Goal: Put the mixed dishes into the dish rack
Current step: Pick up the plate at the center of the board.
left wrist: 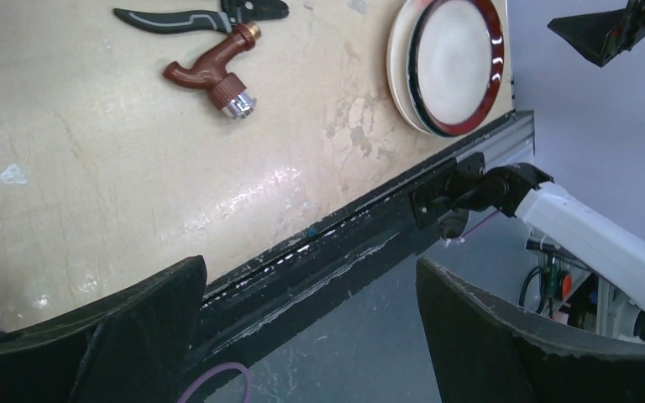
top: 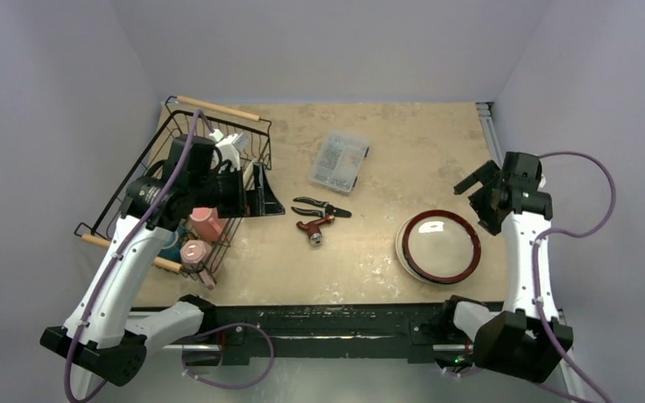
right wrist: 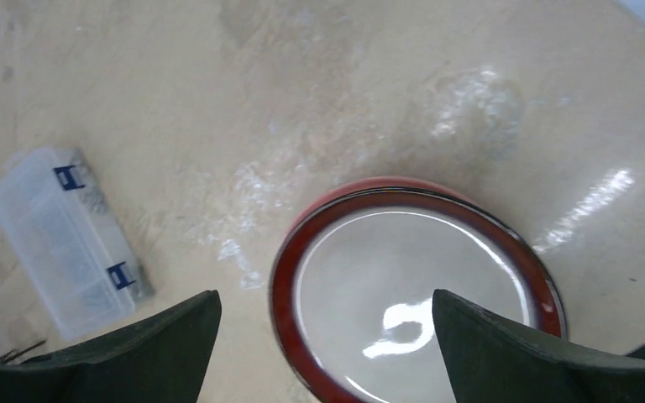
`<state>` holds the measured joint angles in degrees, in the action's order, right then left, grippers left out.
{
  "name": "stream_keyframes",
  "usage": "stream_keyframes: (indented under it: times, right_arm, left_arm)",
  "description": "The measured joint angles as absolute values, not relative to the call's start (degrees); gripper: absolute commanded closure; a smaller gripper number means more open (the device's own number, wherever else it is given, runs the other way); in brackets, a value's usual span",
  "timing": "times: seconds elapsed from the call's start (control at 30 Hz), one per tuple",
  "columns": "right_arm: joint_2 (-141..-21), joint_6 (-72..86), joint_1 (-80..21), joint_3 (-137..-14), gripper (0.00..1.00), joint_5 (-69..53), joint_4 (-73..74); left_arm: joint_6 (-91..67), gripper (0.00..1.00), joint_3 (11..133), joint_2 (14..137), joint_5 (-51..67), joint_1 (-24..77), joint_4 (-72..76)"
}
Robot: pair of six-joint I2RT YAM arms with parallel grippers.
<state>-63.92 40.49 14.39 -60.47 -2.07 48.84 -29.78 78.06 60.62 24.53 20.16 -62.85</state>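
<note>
The black wire dish rack (top: 147, 164) with wooden rod handles stands at the far left. In it are two pink mugs (top: 207, 223), a white cup (top: 232, 148) and a teal piece (top: 172, 243). A red-black-rimmed plate (top: 439, 245) lies on a cream plate at the right of the table; it also shows in the left wrist view (left wrist: 458, 63) and the right wrist view (right wrist: 420, 285). My left gripper (top: 260, 197) (left wrist: 311, 336) is open and empty at the rack's right side. My right gripper (top: 477, 200) (right wrist: 327, 353) is open and empty, above the plate's far right edge.
A clear plastic compartment box (top: 338, 159) (right wrist: 63, 243) lies mid-table at the back. Black pliers (top: 321, 207) and a red-brown tool (top: 315, 228) (left wrist: 214, 74) lie between the rack and the plates. The black rail (top: 327, 319) runs along the near edge.
</note>
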Motion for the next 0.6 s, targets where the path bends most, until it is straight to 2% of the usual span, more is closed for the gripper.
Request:
stream_keyframes:
  times: [0.23,0.6]
  right_arm:
    - [-60.9,37.71,19.35,-55.79,0.01,7.68,53.21]
    - [-69.17,35.29,24.08,-47.18,0.01,5.1,50.59]
  left_arm:
    - [-28.32,0.05,79.24,61.76,24.99,26.89,-62.04]
    - [-21.67,0.02,85.97,63.0,20.14,33.52,-64.14]
